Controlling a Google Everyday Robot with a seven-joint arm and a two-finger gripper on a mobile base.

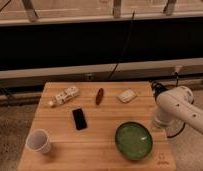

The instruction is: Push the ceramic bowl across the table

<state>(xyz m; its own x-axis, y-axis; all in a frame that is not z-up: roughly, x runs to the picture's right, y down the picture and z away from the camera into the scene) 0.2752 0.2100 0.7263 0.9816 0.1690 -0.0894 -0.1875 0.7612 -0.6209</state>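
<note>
The ceramic bowl (133,140), wide, shallow and glossy green inside, sits near the front right corner of the light wooden table (100,125). My white arm reaches in from the right, and its end points down just past the table's right edge. The gripper (159,125) is at that end, shut, close to the bowl's right rim. Whether it touches the bowl is not clear, and nothing shows in its grip.
A white paper cup (39,141) stands at the front left. A black phone (79,119) lies mid-table. Along the back edge are a white packet (64,96), a brown snack (99,96) and a pale object (127,95). Cables hang by the right edge.
</note>
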